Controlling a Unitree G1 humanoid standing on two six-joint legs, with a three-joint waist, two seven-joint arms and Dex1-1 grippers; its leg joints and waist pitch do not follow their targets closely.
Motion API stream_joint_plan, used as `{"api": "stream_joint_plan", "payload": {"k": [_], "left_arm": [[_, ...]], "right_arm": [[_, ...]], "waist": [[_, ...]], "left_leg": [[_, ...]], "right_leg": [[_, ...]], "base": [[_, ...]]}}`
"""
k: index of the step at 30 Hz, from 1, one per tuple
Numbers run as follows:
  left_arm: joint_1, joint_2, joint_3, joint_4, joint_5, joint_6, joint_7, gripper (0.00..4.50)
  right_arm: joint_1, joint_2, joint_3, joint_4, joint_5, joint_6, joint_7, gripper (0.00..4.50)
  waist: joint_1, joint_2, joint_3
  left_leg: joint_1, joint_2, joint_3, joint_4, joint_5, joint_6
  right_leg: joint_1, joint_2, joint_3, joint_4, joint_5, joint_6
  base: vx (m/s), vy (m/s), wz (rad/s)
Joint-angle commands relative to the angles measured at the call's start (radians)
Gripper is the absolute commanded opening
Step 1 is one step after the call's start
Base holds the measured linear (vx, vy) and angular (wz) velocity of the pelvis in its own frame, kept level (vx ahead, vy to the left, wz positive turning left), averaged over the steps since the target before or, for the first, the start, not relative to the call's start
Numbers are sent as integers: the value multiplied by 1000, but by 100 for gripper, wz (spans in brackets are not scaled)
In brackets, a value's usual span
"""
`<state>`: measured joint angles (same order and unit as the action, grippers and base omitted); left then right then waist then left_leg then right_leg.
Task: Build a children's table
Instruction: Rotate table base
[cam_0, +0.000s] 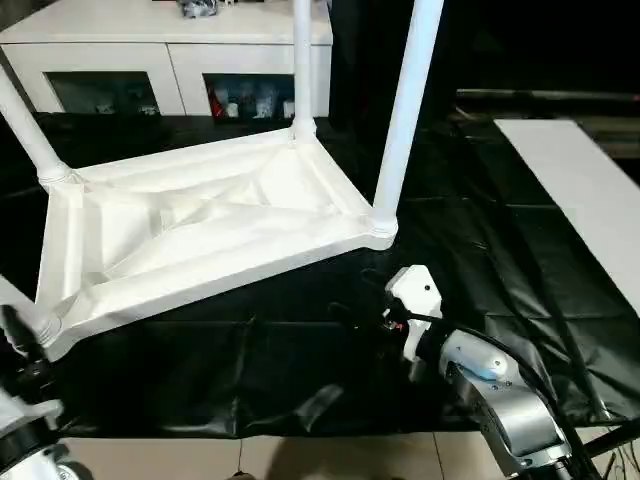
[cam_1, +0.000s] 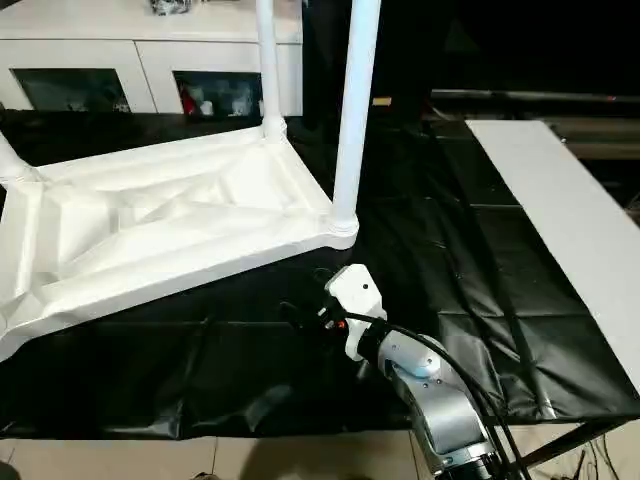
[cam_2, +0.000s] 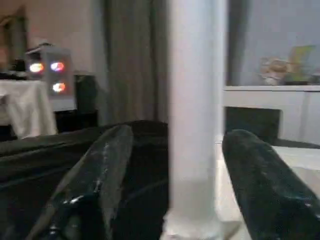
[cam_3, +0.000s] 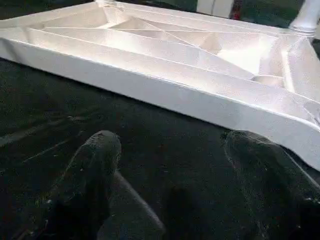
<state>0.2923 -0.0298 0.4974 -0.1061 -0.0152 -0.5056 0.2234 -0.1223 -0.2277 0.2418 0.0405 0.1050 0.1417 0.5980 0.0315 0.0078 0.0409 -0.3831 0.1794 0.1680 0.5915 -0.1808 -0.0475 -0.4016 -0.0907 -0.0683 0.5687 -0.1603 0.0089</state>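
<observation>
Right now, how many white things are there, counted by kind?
Tabletop: 1
Legs: 4
Cabinet: 1
Flat board: 1
Total: 7

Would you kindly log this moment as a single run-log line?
tabletop: upside down on black sheet | legs seated: four visible | left end effector: open astride leg | right end effector: open, empty, near tabletop edge

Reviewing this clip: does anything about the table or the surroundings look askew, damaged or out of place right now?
Nothing looks damaged or spilled. The tabletop lies ribbed side up on the black sheet, as fits leg fitting. Legs stand upright in the corner sockets in view. The left gripper brackets one leg without touching; the right gripper hangs open, empty.
</observation>
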Motion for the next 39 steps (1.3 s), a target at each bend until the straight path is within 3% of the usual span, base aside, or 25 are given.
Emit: {"api": "stream_joint_plan", "payload": {"k": [1,4,6,8,9,10,11,12,13,14,15,16,17,18,19,20,21,22,24,28,29,32,34,35,39], "left_arm": [[-20,10,15,-10,3,5,9,362],[-96,90,5,45,-110,37,-96,370],[-119,124,9,67,-125,39,-111,383],[-183,218,37,137,-169,81,-153,402],[-202,243,41,160,-211,116,-192,407],[-216,267,42,182,-232,136,-227,422],[-221,277,42,192,-241,145,-244,422],[-236,298,44,215,-259,168,-276,439],[-246,314,46,233,-270,182,-296,439],[-264,348,48,256,-267,211,-313,444],[-274,367,47,270,-289,237,-335,448],[-274,367,47,270,-289,237,-335,448],[-283,400,39,290,-346,289,-400,448],[-283,400,39,290,-346,289,-400,448],[-286,415,33,295,-384,325,-438,448],[-284,432,23,293,-422,372,-488,448],[-282,443,17,288,-455,413,-532,448],[-280,451,13,280,-483,445,-564,448],[-275,470,-4,260,-521,491,-637,448],[-281,517,-50,237,-560,578,-755,448],[-299,527,-55,254,-548,571,-766,448],[-337,561,-77,281,-552,608,-800,448],[-346,570,-86,278,-562,632,-819,448],[-343,593,-110,254,-589,690,-879,448],[-289,639,-154,147,-683,822,-1015,448]], "right_arm": [[-15,-4,3,-6,10,-5,14,373],[-29,-4,19,11,25,5,56,373],[-28,-11,37,4,33,10,94,373],[-14,-53,113,-75,102,69,262,373],[-14,-61,129,-91,113,80,293,373],[-21,-59,135,-91,109,80,295,373],[-26,-56,136,-85,103,76,289,373],[-35,-46,136,-72,91,64,274,373],[-42,-39,135,-63,84,56,264,373],[-52,-25,131,-43,67,37,243,373],[-56,-19,128,-35,63,32,235,373],[-56,-19,128,-35,63,32,235,373],[-57,-15,128,-29,59,25,228,373],[-57,-15,128,-29,59,25,228,373],[-57,-16,130,-30,61,26,227,373],[-54,-18,131,-36,65,30,227,373],[-50,-20,133,-40,66,32,227,373],[-48,-20,134,-41,65,32,228,373],[-47,-20,134,-36,59,27,229,373],[-58,-13,133,-15,49,12,217,373],[-62,-10,134,-10,49,10,215,373],[-69,-5,137,-4,46,8,214,373],[-71,-5,140,-4,45,8,215,373],[-70,-6,142,-7,44,8,217,373],[-66,-13,131,-3,38,4,206,373]], "waist": [[-7,2,-29],[-10,12,-24],[-12,23,-21],[-17,45,-13],[-8,43,-12],[1,47,-3],[-16,44,12],[10,63,12],[73,69,3],[108,61,5],[64,-52,-39],[73,-11,-15],[107,-13,-24],[113,13,-7],[117,25,-6],[112,33,-15],[108,46,-23],[105,45,-31],[96,41,-34],[84,33,-37],[84,31,-35],[90,25,-35],[89,25,-38],[91,31,-39],[95,32,-43]], "left_leg": [[26,36,-32,-84,-581,-23],[44,35,-39,-87,-661,-31],[50,39,-47,-98,-728,-40],[28,61,-66,-137,-819,-61],[28,63,-64,-148,-871,-63],[45,52,-48,-147,-896,-77],[56,43,-42,-144,-908,-88],[-43,78,-25,-226,-957,-84],[-120,71,13,-243,-1016,-125],[-124,71,56,-250,-998,-95],[109,20,17,47,-486,-88],[90,-10,-44,120,-229,-37],[3,-15,-68,90,-4,7],[16,21,-85,56,-81,-39],[34,35,-90,29,-200,-71],[27,46,-96,-19,-338,-104],[27,63,-103,-60,-545,-139],[25,60,-100,-76,-581,-123],[15,54,-85,-90,-521,-100],[1,50,-73,-95,-424,-89],[12,49,-66,-90,-423,-77],[25,49,-53,-89,-400,-68],[21,51,-52,-92,-354,-61],[18,53,-50,-92,-307,-59],[20,54,-43,-91,-282,-63]], "right_leg": [[4,-34,15,-117,-676,24],[-3,-24,-2,-132,-672,23],[8,-18,-15,-130,-635,18],[52,-17,-28,-94,-520,-8],[60,-14,-22,-69,-488,-14],[34,-14,-22,-80,-568,-22],[24,0,-68,-120,-683,-2],[130,17,-77,58,-538,-17],[174,17,-62,192,-350,-50],[149,27,-44,199,-300,-47],[-60,-80,77,-29,-928,54],[-75,-162,139,-113,-1051,4],[18,-128,156,-95,-974,10],[3,-123,124,-73,-913,-60],[3,-110,104,-62,-852,-89],[7,-70,86,-26,-751,-102],[9,-31,78,12,-532,-122],[24,-34,74,17,-376,-151],[44,-48,70,4,-291,-164],[56,-52,67,-5,-258,-154],[44,-53,72,-14,-276,-152],[43,-57,78,-24,-329,-150],[49,-55,75,-21,-285,-150],[50,-50,71,-13,-217,-153],[53,-46,69,-4,-140,-175]], "base": [[0,0,0],[-66,22,-1],[-62,24,-1],[0,0,0],[0,0,0],[-63,-18,3],[0,0,0],[0,0,0],[-117,-28,4],[-42,-129,19],[-42,-129,19],[61,-204,7],[-1,-95,-2],[-1,-95,-2],[0,0,0],[0,0,0],[0,0,0],[0,0,0],[0,0,0],[0,0,0],[0,0,0],[0,0,0],[0,0,0],[0,0,0],[0,0,0]]}}
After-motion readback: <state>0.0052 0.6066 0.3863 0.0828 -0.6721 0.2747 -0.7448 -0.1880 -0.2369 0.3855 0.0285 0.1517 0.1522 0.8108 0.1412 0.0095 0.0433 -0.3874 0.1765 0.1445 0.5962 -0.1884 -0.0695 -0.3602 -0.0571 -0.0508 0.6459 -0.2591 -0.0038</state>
